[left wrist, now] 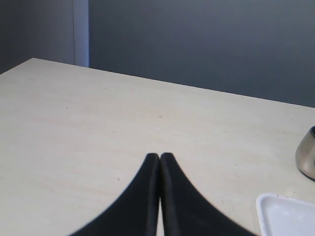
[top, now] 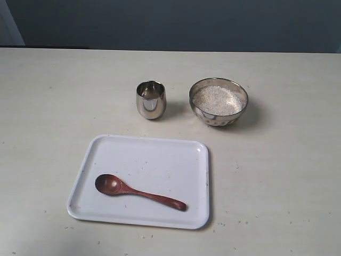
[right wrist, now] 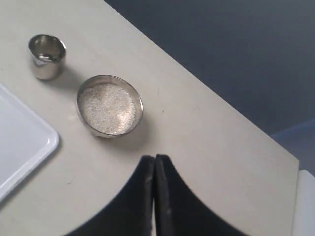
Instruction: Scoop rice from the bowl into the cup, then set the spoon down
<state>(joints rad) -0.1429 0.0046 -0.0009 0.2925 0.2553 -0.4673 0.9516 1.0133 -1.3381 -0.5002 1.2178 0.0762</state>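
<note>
The left gripper (left wrist: 160,158) is fully closed, its two dark, curved fingers pressed flat against each other from base to tip. The right gripper (right wrist: 154,160) is closed too, its black fingers meeting along a thin seam with the jaws empty.

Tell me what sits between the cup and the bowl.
Nothing: the cup and the bowl stand apart with only bare table between them, seen in the exterior and right wrist views.
</note>
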